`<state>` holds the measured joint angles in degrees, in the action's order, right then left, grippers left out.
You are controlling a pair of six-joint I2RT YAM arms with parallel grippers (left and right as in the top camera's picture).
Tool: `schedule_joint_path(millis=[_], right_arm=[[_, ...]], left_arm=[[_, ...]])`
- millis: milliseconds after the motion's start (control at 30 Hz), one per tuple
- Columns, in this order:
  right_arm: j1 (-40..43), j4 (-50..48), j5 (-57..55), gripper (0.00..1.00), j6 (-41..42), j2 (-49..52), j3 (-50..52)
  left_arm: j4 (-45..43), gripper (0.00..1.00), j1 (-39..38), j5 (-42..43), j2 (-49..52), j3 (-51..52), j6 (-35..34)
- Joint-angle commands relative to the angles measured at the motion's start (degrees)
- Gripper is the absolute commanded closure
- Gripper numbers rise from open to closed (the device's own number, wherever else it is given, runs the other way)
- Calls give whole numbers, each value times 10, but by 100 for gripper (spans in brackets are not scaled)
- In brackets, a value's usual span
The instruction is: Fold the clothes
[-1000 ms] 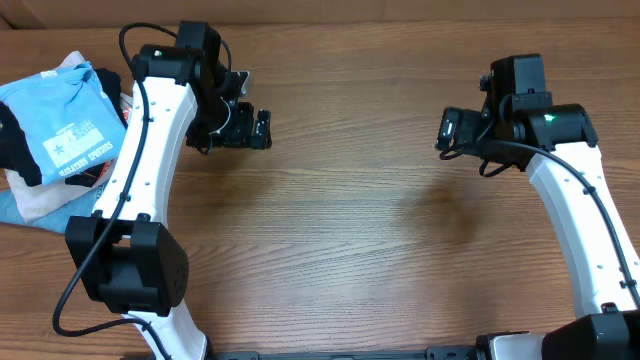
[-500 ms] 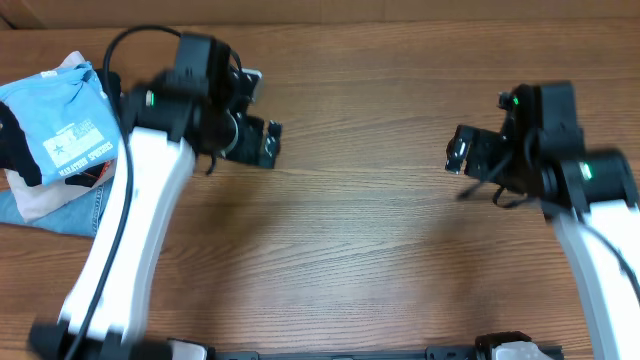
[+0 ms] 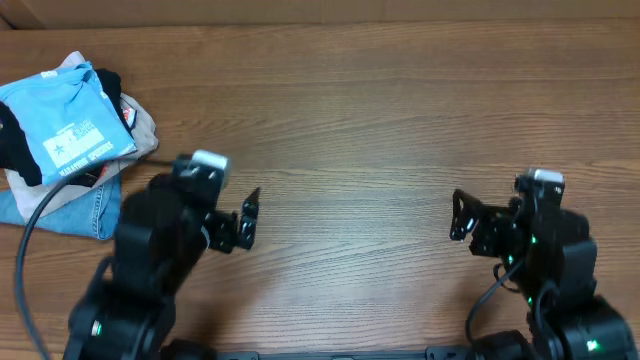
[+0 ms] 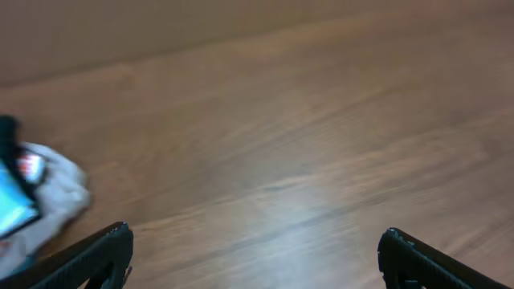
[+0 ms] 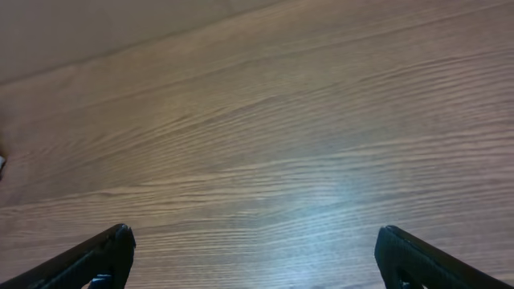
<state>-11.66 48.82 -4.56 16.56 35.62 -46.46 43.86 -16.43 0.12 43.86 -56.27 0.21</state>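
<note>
Blue T-shirt (image 3: 60,125) lying folded atop clothes pile (image 3: 70,200) at far-left bench (image 3: 350,120) edge. Well away, left end effector (image 3: 247,217) and right end effector (image 3: 457,216) gaping wide, empty. Folding seemingly finished; nothing evidently left.

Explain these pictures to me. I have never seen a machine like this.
Two robot arms sit at a wooden table. One picture looks straight down from above. The other two come from a camera on each wrist, so the dark tips at their bottom corners are that arm's own fingers. Each arm ends in a two-finger tool: the left tool and the right tool are both open and hold nothing. At the table's left lies a pile of clothes: a blue T-shirt on top, jeans underneath.
</note>
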Motion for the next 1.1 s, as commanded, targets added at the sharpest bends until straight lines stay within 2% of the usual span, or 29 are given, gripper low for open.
schedule_joint_path(millis=[0, 300, 867, 1067], right_arm=[[-2, 0, -14, 0, 4, -7, 16], [-2, 50, -14, 0, 4, -4, 16], [-1, 51, -14, 0, 4, -14, 19], [38, 55, -14, 0, 4, -45, 22]], left_arm=[[-10, 0, -1, -70, -27, 30, 11], [19, 0, -1, -80, -11, 36, 11], [29, 0, -1, -80, 35, 36, 11], [29, 0, -1, -80, 56, 36, 11]])
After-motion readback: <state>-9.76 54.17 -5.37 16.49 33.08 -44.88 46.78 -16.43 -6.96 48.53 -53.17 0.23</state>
